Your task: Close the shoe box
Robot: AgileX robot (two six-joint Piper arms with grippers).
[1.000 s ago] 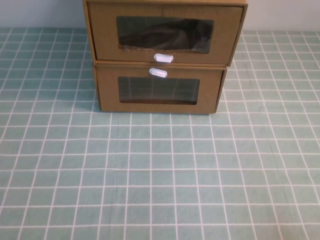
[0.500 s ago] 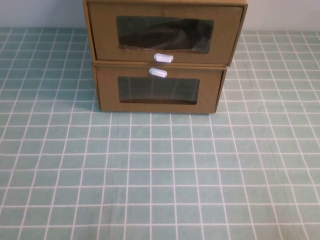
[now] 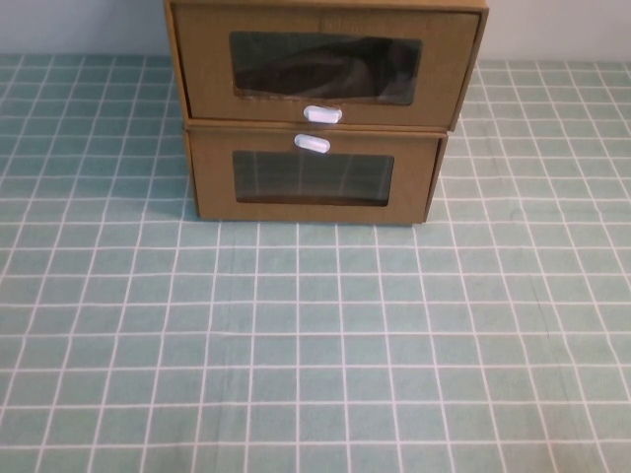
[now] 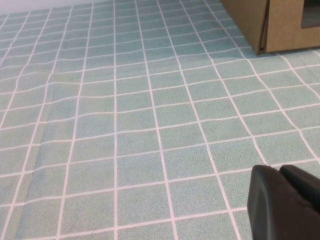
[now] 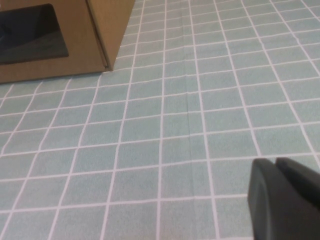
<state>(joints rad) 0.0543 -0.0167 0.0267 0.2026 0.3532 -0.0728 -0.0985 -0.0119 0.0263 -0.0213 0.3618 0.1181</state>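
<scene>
Shoe box (image 3: 325,64) stacked atop narrower box (image 3: 314,177) at table's (image 3: 296,345) far edge — left gripper (image 4: 287,202) and right gripper (image 5: 285,197) low over cloth, pressed together — push drawer front squarely, centred.

Looks like a staged tabletop test setup, not a lived-in room: green checked tablecloth (image 3: 315,345) covering the whole surface, plain pale wall (image 3: 79,25) right behind the two stacked cardboard drawer boxes (image 3: 315,108), nothing else around them.
</scene>
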